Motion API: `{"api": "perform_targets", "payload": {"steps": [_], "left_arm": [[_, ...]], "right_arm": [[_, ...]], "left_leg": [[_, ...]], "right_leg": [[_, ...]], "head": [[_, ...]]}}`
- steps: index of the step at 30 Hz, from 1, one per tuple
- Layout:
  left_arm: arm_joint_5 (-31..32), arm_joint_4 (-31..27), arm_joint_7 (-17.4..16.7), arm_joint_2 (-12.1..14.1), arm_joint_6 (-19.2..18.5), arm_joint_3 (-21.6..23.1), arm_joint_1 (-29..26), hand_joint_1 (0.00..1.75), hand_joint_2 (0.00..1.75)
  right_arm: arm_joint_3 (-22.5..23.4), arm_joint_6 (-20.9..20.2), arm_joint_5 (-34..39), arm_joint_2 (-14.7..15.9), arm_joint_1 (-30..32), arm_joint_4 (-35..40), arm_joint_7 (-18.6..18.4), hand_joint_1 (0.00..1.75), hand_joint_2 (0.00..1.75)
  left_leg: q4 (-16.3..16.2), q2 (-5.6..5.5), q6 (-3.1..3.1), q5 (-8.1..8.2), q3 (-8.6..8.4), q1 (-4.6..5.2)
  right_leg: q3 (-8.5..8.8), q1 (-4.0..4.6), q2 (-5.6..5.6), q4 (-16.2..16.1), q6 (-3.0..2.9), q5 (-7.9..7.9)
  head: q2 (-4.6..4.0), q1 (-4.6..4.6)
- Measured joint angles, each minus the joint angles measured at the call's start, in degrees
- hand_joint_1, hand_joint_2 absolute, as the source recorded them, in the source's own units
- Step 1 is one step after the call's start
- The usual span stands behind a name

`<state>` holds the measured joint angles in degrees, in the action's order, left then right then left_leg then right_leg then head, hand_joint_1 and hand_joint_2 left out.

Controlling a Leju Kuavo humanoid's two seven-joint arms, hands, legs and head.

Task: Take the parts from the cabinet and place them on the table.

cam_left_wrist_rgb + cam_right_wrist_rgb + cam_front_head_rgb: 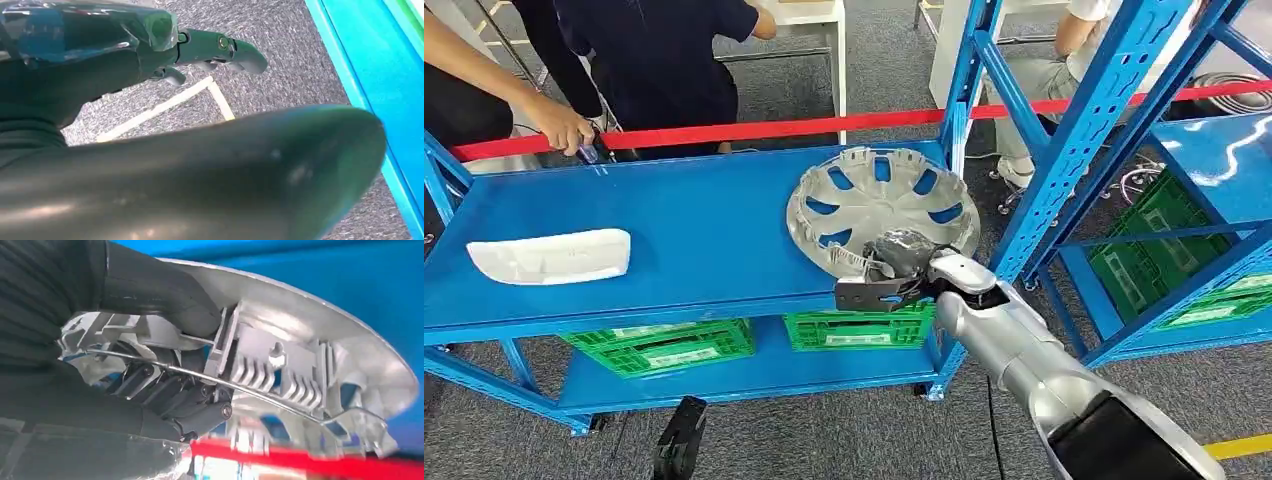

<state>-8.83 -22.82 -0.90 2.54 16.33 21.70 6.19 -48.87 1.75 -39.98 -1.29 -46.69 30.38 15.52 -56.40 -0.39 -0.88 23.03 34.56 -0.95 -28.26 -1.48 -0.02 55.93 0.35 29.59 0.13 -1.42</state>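
The right hand (894, 262) sits right of centre in the head view, at the near rim of the hubcap (879, 205). Its fingers are closed on that rim: in the right wrist view the thumb (165, 295) presses on one side of a rim clip while the darker fingers (175, 395) curl in under the other side, behind the wire ring. The hubcap (310, 360) lies inner side up on the right end of the blue shelf (694, 220), its near edge at the shelf's front lip. The silver arm (1024, 350) runs up from the lower right corner.

At the left of the same shelf lies a white part (549, 256), well apart from the hubcap. Below the shelf stand green crates (664, 345), and more sit in the second rack (1124, 90) at the right of the frame. A red tape (774, 128) crosses behind the shelf. A person's hand (559, 125) rests at the shelf's far edge, upper left; others stand along the top of the frame.

The left hand (681, 440) hangs low at the bottom edge, left of centre. In the left wrist view its fingers (225, 50) stretch out over grey carpet with nothing in them, beside a blue shelf edge (360, 75).
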Motion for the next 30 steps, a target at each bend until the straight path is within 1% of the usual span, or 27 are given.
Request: {"api": "perform_targets", "payload": {"steps": [1,3,6,10,15,19,23,26,30], "left_arm": [[-0.09,0.00,0.33,-0.02,0.11,-0.09,-0.02,0.00,0.00],[-0.22,0.00,0.92,-0.09,0.20,-0.11,-0.07,0.00,0.00],[-0.52,0.00,1.48,-0.20,0.33,-0.26,-0.18,0.00,0.00],[-0.55,0.00,2.03,-0.37,0.44,-0.28,-0.27,0.00,0.00],[-0.55,0.02,2.03,-0.61,0.48,-0.28,-0.26,0.00,0.00],[-0.70,0.02,2.32,-0.68,0.63,-0.28,-0.28,0.00,0.00],[-1.07,0.07,2.54,-0.76,1.25,-0.26,-0.40,0.00,0.00],[-1.31,0.15,2.91,-0.79,1.44,-0.26,-0.45,0.00,0.00],[-1.90,0.35,3.58,-0.87,1.62,-0.26,-0.44,0.00,0.00]], "right_arm": [[0.76,1.13,0.15,0.26,0.06,1.06,1.02,1.75,1.75],[1.86,2.12,0.42,0.52,0.23,2.89,2.18,1.75,1.75],[3.30,3.47,0.85,0.63,0.40,5.83,3.10,1.75,1.75],[5.57,6.29,2.86,0.96,1.35,10.46,4.89,1.75,1.75],[7.51,7.14,3.41,1.55,1.59,15.40,5.30,1.75,1.75],[8.68,8.57,4.48,2.05,2.54,18.73,6.51,1.75,1.75],[10.29,10.55,6.12,2.67,3.81,25.16,7.03,1.75,1.75],[10.86,10.73,6.43,3.15,4.52,30.43,7.38,1.75,1.75],[10.01,9.42,6.25,3.63,5.31,37.08,8.21,1.75,1.75]], "left_leg": [[0.00,0.01,0.00,0.00,0.03,0.00],[0.00,0.02,0.00,0.00,0.05,-0.01],[0.01,-0.01,0.00,0.00,0.09,-0.02],[0.01,0.00,0.00,0.00,0.17,-0.02],[0.01,-0.01,0.00,0.00,0.17,-0.02],[0.00,-0.01,0.00,0.00,0.18,-0.02],[0.00,-0.01,0.00,0.00,0.19,-0.01],[0.00,0.01,0.00,0.01,0.21,-0.02],[0.02,0.01,-0.01,0.01,0.21,-0.03]], "right_leg": [[-0.01,0.01,0.01,0.00,0.00,0.00],[-0.05,0.02,0.01,0.01,0.00,0.00],[-0.10,0.02,0.01,0.01,0.00,0.00],[-0.15,0.04,0.00,0.01,0.00,0.00],[-0.16,0.03,0.00,0.00,0.00,0.00],[-0.16,0.03,0.00,0.00,0.00,0.00],[-0.18,0.02,0.00,0.00,0.00,0.00],[-0.20,0.03,0.01,0.00,0.00,0.00],[-0.21,0.04,0.00,0.00,-0.01,0.01]], "head": [[0.00,0.00],[0.00,0.00],[0.00,0.00],[0.00,0.00],[0.00,0.00],[0.00,0.00],[0.00,0.00],[0.00,0.00],[0.00,0.00]]}}
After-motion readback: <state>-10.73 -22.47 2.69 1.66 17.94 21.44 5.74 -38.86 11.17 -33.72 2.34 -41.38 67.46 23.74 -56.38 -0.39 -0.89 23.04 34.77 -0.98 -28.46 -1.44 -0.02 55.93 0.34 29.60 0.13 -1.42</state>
